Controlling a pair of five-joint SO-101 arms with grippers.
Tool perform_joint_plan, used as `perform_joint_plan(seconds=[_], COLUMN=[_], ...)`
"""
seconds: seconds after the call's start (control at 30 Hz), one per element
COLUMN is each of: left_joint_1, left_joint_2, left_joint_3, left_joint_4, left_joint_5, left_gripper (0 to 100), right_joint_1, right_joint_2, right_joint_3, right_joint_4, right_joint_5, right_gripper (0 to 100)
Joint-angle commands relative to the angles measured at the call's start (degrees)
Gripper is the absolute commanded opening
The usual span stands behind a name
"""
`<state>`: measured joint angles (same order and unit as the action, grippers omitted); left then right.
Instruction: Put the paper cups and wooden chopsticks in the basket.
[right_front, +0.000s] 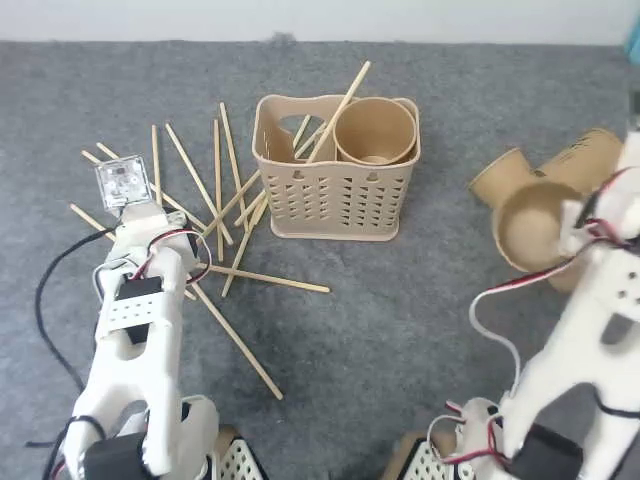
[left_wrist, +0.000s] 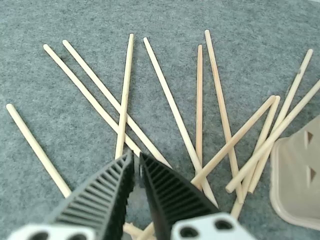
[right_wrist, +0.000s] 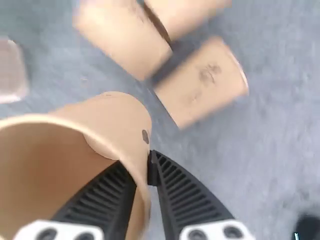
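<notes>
The tan slotted basket (right_front: 340, 195) stands mid-table with one paper cup (right_front: 375, 130) and a few chopsticks (right_front: 340, 105) inside. Loose wooden chopsticks (right_front: 215, 185) lie fanned out on the grey carpet to its left. My left gripper (left_wrist: 137, 159) hovers over that fan (left_wrist: 170, 105), shut, with nothing visible between its fingers. On the table's right side, my right gripper (right_wrist: 148, 162) is shut on the wall of a paper cup (right_wrist: 65, 165), one finger inside and one outside. In the high view that cup (right_front: 530, 225) is lifted with its mouth facing up.
Three more paper cups (right_wrist: 200, 82) lie on their sides beyond the held one, seen in the high view at the right (right_front: 505, 175). A corner of the basket (left_wrist: 300, 185) is close to the chopstick fan. Mostly bare carpet lies in front of the basket.
</notes>
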<state>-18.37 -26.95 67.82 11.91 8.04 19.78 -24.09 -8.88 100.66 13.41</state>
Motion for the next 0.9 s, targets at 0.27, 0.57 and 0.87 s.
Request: perform_joint_plan(seconds=[0.27,0.57,0.87], left_joint_1=[-0.5,-0.9,-2.0], left_joint_2=[0.3,0.3,0.3], left_joint_3=[-0.8,-0.7,-0.9], left_joint_4=[-3.7,-3.5,-3.8], left_joint_5=[-0.6,-0.6,-0.5], left_gripper=[2,2,2], right_joint_1=[-24.3,-33.6,-33.7], right_joint_2=[-2.2,6.3,14.8], right_joint_3=[-18.1,-20.0,-20.1], right_joint_4=[-3.0,-14.0,-22.0], right_joint_5=[-13.5,-14.9,-12.0], right_gripper=[0.9,1.2,1.3])
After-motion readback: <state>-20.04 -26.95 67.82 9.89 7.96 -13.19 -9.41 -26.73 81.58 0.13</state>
